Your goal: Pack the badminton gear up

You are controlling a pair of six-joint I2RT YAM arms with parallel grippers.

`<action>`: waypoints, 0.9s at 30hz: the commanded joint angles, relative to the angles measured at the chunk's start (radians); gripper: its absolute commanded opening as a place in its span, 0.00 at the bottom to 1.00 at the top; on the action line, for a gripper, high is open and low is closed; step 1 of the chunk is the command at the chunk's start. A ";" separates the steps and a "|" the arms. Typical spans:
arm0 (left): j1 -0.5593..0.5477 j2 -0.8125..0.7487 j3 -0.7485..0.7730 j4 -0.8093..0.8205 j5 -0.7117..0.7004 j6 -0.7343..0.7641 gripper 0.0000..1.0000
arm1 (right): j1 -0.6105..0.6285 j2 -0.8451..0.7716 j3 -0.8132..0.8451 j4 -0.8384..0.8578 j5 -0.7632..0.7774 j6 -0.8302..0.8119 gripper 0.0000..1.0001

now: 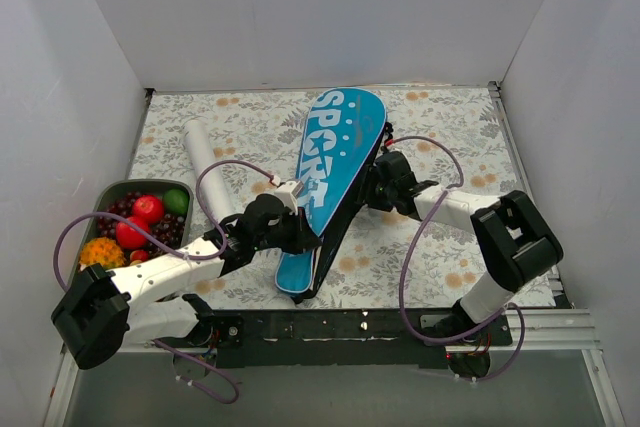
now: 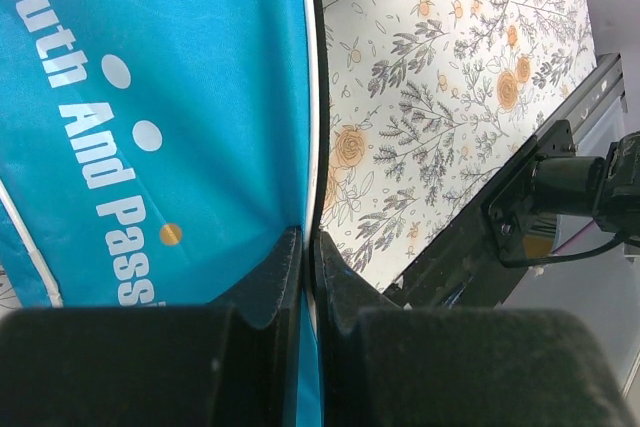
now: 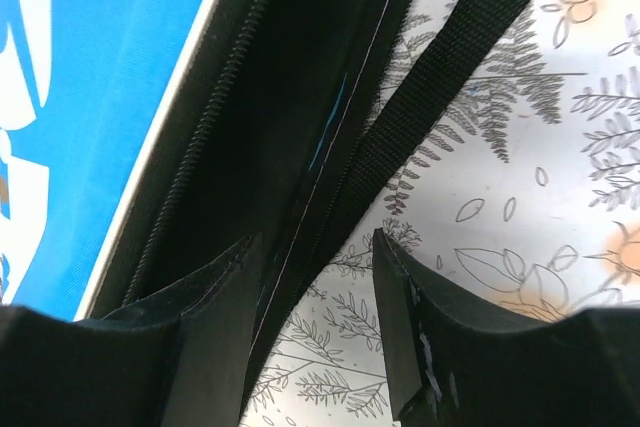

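The long blue cover [image 1: 335,162] lettered "SPORT" lies tilted on its side across the middle of the table. My left gripper [image 1: 300,230] is shut on the cover's blue edge [image 2: 250,147] near its narrow end; in the left wrist view my left gripper [image 2: 308,247] pinches the blue fabric. My right gripper [image 1: 378,185] is open at the cover's black zip side [image 3: 270,97], my right gripper [image 3: 315,257] straddling the black edge and strap [image 3: 450,77]. A white cardboard tube [image 1: 205,155] lies at the left. Rackets and shuttlecocks are out of view.
A dark tray [image 1: 110,202] of colourful fruit sits at the left edge. White walls enclose the floral tablecloth [image 1: 450,137] on three sides. A black rail [image 1: 330,325] runs along the near edge; it also shows in the left wrist view [image 2: 520,197].
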 commanded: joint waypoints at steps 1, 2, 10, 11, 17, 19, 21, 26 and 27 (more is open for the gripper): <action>-0.006 -0.023 0.011 0.036 0.051 0.016 0.00 | 0.007 0.056 0.035 0.020 -0.063 0.033 0.55; -0.006 -0.021 0.011 0.038 0.054 0.016 0.00 | 0.009 0.063 0.032 0.022 -0.069 0.039 0.55; -0.006 -0.015 0.002 0.087 0.075 0.012 0.00 | 0.042 0.175 0.038 0.027 -0.072 0.074 0.53; -0.006 -0.018 0.000 0.085 0.077 0.012 0.00 | 0.045 0.185 0.038 0.034 -0.073 0.079 0.52; -0.006 -0.024 -0.008 0.091 0.095 0.004 0.00 | 0.056 0.238 0.024 0.091 -0.076 0.109 0.39; -0.006 -0.029 -0.008 0.091 0.106 0.004 0.00 | 0.055 0.257 0.018 0.102 -0.104 0.117 0.24; -0.006 -0.033 -0.006 0.085 0.111 0.007 0.00 | 0.056 0.263 0.009 0.125 -0.100 0.123 0.01; -0.006 -0.035 -0.003 0.061 0.108 0.015 0.00 | 0.056 0.202 -0.017 0.142 -0.037 0.089 0.01; -0.006 -0.038 -0.002 0.047 0.100 0.019 0.00 | 0.056 0.180 -0.022 0.136 -0.031 0.071 0.01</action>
